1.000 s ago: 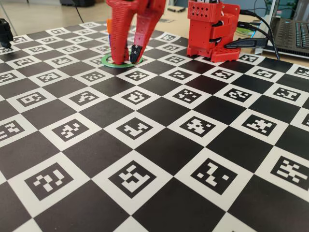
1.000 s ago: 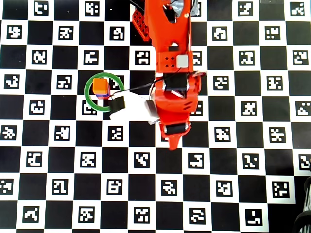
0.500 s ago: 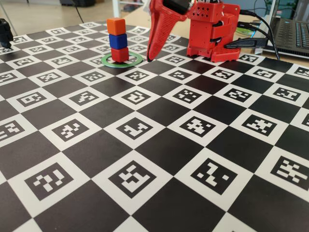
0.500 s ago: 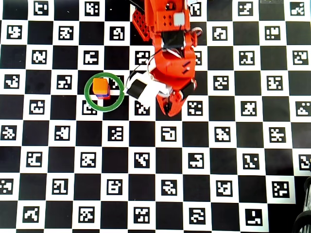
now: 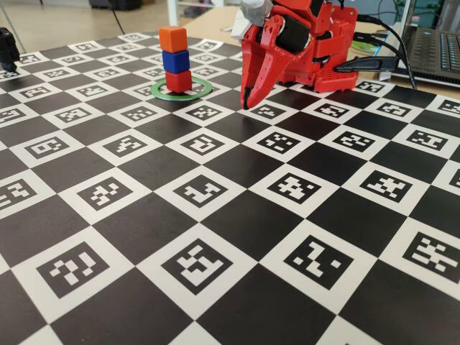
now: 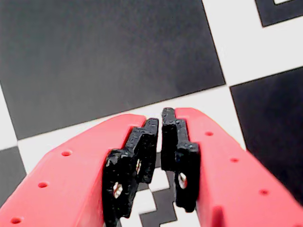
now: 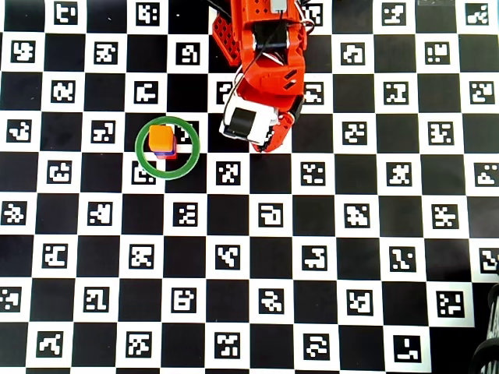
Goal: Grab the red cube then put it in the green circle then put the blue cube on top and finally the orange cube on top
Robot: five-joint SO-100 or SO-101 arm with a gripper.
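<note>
Inside the green circle (image 5: 182,91), far-left on the worktop (image 5: 215,237) in the fixed view, the stack stands complete: red cube (image 5: 178,80) at the bottom, blue cube (image 5: 175,60) on it, orange cube (image 5: 172,39) on top. Columns look roughly flush, maybe a slight stagger between levels, hard to tell. Overhead view shows the orange cube (image 7: 161,139) sitting left of centre in the green circle (image 7: 168,147), inside the ring, with slivers of blue and red peeking at its near edge.

Gripper (image 5: 248,97) sits right of the stack, apart from it, tips pointing down just above the worktop. Wrist view: gripper (image 6: 161,137) jaws nearly closed, only a thin slit between the black pads (image 6: 180,156), nothing held, just checkerboard below. In the overhead view the arm (image 7: 265,70) is folded back toward its base at the far edge.

Judgement: all three placements look done; the step in hand is retreat or rest. To do it well: keep moving away from the stack, not across it; lift before any sweep left; keep the jaws empty and clear of the ring. Risk is low, only a bump from a leftward swing would topple the orange cube.
</note>
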